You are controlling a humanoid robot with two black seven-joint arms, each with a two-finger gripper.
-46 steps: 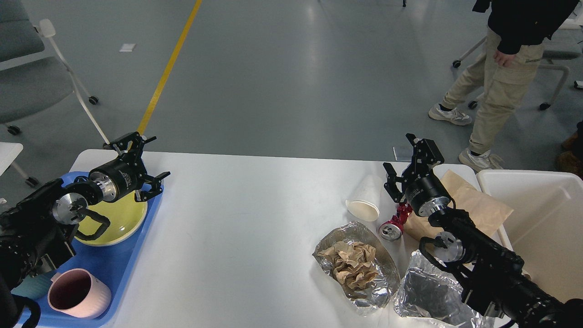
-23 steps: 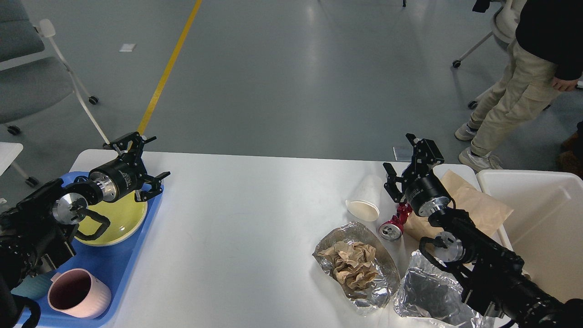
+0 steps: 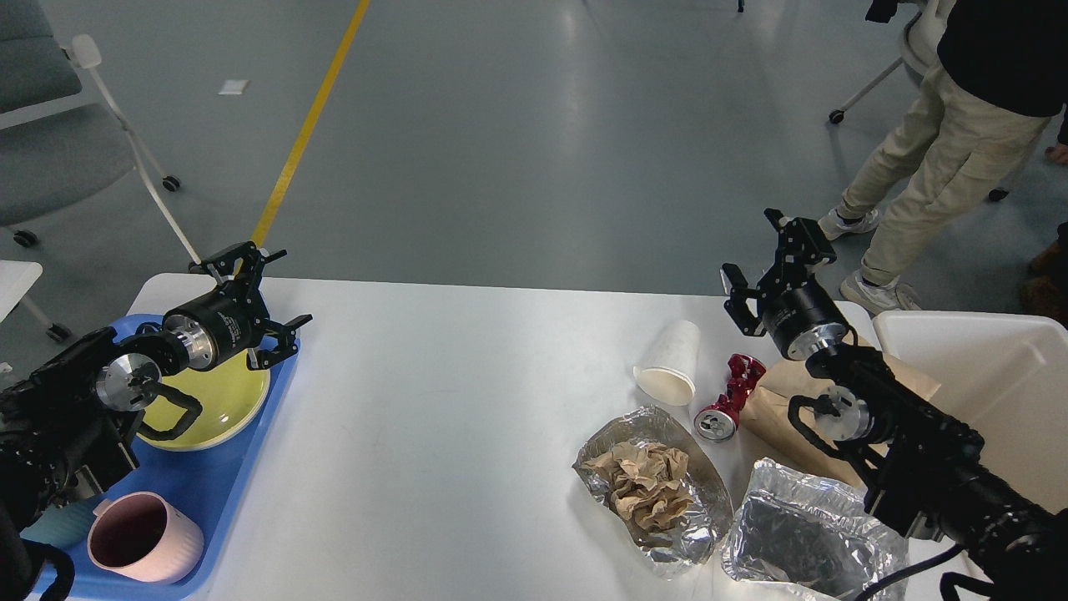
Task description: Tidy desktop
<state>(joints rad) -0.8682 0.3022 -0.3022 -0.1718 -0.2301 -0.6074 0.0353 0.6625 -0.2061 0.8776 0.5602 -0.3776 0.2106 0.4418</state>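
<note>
At the far left a blue tray [image 3: 250, 467] sits on the desk [image 3: 450, 417], holding a yellow plate [image 3: 221, 405] and a pink mug [image 3: 142, 538]; the left end effector [image 3: 250, 305] hangs just above the plate, fingers spread wide and holding nothing. The white desk fills the middle of the view, bare in its centre. Toward the right lies the litter: a paper cup [image 3: 670, 363] on its side, a crushed red can [image 3: 728, 407] just beside it, a foil container with crumpled brown paper [image 3: 651, 484], a second foil piece [image 3: 809, 542], and a brown paper bag [image 3: 780, 405]. The right end effector [image 3: 774, 259] is raised above the bag, open and empty, near the cream bin [image 3: 984, 392]. The step in hand looks like choosing a piece of rubbish; next it probably needs to descend onto the can or cup and close.
</note>
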